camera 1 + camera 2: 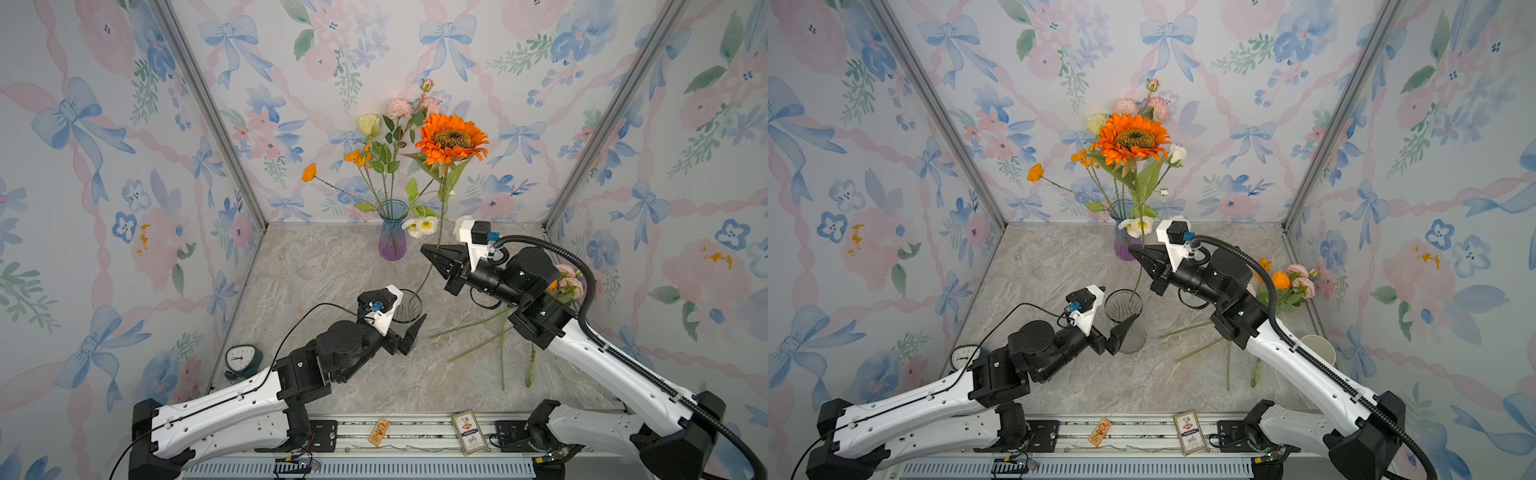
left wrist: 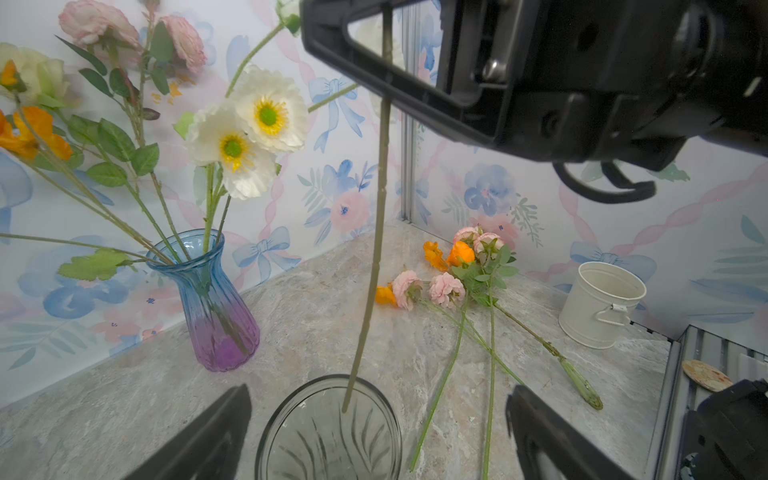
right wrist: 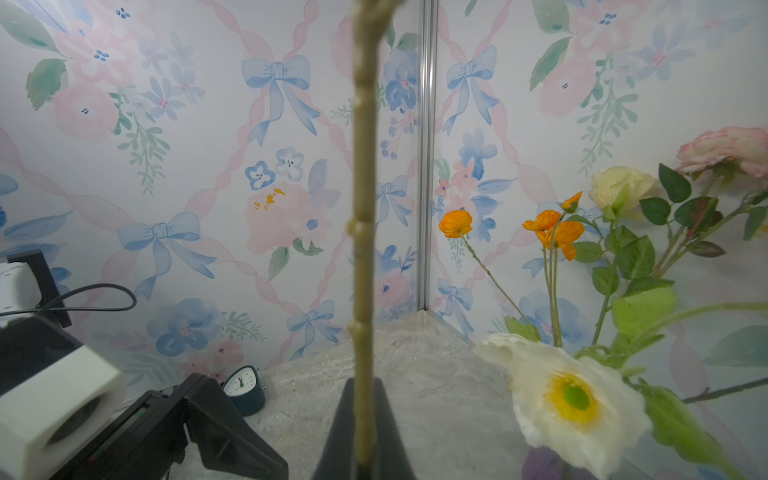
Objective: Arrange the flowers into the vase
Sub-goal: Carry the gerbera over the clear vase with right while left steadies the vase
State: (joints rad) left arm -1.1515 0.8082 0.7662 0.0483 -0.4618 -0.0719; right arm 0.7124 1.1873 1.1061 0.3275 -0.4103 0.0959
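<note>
Orange petals around a dark centre mark the big gerbera [image 1: 452,139], which we see high in front of the back wall in both top views. Its long stem [image 2: 376,249] passes between the jaws of the right gripper [image 1: 424,249]. These jaws are closed tight on it, and the stem is nearly upright. The lower end of the stem is inside the mouth of the clear glass vase [image 1: 1131,338]; whether it reaches the bottom we cannot tell.

The left gripper [image 2: 378,392] is just beside this vase with its jaws wide apart, one finger [image 2: 216,428] on each side of the rim. Whether they touch the glass we cannot tell.

Near the back wall the blue and purple vase [image 1: 392,232] stands upright. It holds white poppies [image 2: 249,129], orange poppies [image 1: 358,157], a cream rose [image 1: 368,124] and pink roses [image 1: 398,108].

More flowers [image 2: 446,289], pink and orange, lie flat on the marble table [image 1: 324,270] under the right arm, with their stems crossed. A white bucket [image 2: 598,307] stands near them, and a small clock [image 1: 240,358] stands at the left wall.
</note>
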